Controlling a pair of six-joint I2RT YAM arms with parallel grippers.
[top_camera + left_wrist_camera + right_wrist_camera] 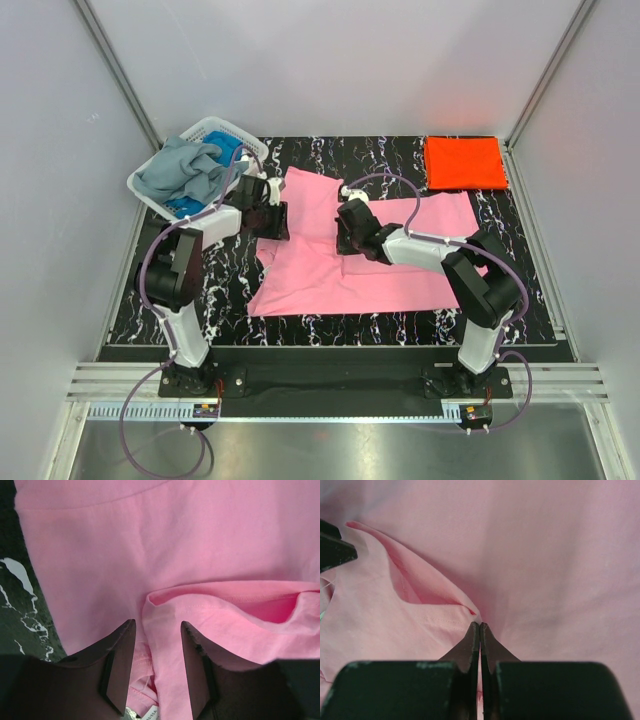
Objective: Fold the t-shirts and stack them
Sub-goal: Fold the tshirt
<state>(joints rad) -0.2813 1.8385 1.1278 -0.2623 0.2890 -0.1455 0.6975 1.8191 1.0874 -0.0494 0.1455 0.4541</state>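
Two grippers meet at one fold of the pink t-shirt (330, 275).
It lies spread mid-frame on the marbled mat (225, 295), ready for folding; the folded orange-red t-shirt (465, 162) at upper right likely starts the stack. The left gripper (157, 625) straddles a raised hem, half open, gripping nothing. The right gripper (480, 625), fully closed, seemingly pinches the fold's corner.

Top looks down; wrists perhaps share pink shirt (330, 280).

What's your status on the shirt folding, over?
Left claw open over a fold of the soft pink cloth t-shirt. Right claw shut, pinching it. Nothing in the way.
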